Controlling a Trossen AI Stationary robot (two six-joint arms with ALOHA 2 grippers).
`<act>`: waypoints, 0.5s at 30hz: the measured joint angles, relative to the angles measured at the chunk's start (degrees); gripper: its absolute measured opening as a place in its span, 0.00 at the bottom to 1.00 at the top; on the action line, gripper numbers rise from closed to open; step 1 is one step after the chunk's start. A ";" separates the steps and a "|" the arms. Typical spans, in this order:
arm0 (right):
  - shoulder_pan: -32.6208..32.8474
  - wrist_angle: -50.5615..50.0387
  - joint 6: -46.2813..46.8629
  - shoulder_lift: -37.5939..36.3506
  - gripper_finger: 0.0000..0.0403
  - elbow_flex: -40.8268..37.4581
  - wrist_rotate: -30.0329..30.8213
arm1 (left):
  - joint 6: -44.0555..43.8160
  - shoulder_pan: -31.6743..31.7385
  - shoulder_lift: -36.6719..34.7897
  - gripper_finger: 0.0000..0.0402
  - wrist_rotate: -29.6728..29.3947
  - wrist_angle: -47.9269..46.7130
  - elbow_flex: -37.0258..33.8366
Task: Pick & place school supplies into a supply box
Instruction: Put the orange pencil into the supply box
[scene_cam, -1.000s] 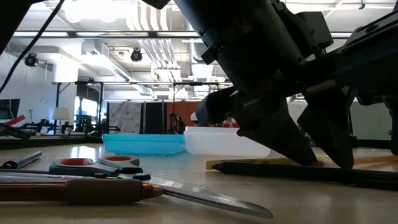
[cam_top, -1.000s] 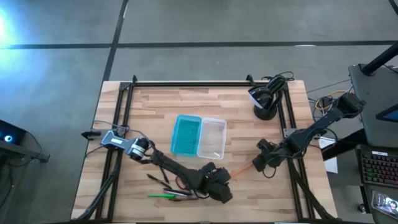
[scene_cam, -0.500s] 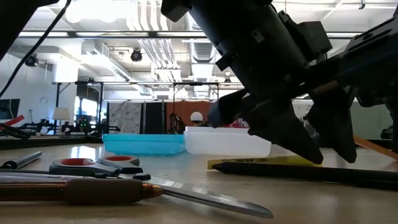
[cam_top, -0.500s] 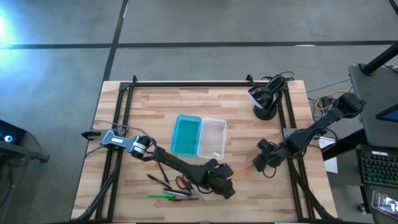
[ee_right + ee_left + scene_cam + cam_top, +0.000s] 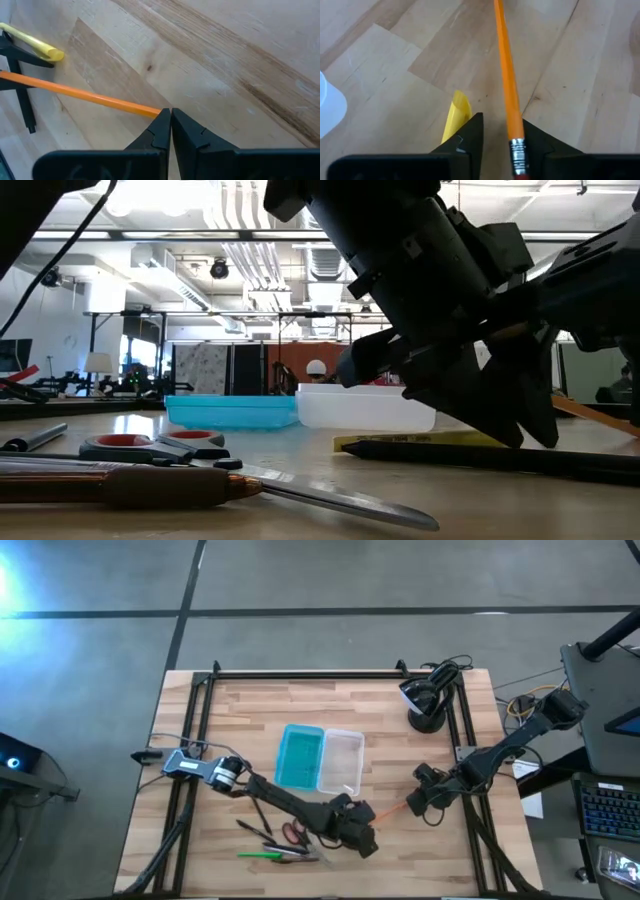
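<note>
An orange pencil [image 5: 390, 811] lies between my two grippers, right of the box. My left gripper [image 5: 366, 826] is open at its eraser end [image 5: 518, 165]. My right gripper [image 5: 411, 804] is shut at its tip end. The clear supply box [image 5: 342, 762] and its teal lid [image 5: 300, 756] sit side by side mid-table. Red-handled scissors [image 5: 292, 833], a green pen [image 5: 260, 854] and dark pens lie near the front edge. A yellow highlighter [image 5: 456, 117] lies beside my left fingers, and a black pen [image 5: 480, 455] lies in front of it. My left gripper [image 5: 502, 125] straddles the pencil's eraser end. The metal ferrule [image 5: 517, 149] lies against the inner side of one finger [image 5: 537, 142], and the other finger stands apart. The pencil runs forward along the fingers. In the low view this end [image 5: 560, 401] slants up off the table. My right gripper [image 5: 171, 112] shows no gap between its fingers. The orange pencil [image 5: 75, 91] ends at one fingertip [image 5: 159, 122], which hides its tip. Whether the tip is pinched or only pressed I cannot tell.
A black desk lamp with a cable stands at the far right corner. Dark frame rails [image 5: 300, 674] run along the table's far and side edges. Bare wood lies between the box and the far rail.
My left gripper has moved a little toward the far edge, closing on the orange pencil's eraser end. That end of the pencil, flat on the table a second ago, now slants up off it. My right gripper has kept still.
</note>
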 joint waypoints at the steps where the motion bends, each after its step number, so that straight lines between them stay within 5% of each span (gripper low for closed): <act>1: 0.01 0.01 -0.01 0.00 0.02 0.00 -0.02 | 0.02 0.03 0.00 0.15 0.16 0.02 0.05; 15: 0.00 -0.45 -2.31 -2.15 0.02 1.39 0.45 | -0.13 0.12 0.00 0.01 2.68 -7.34 4.04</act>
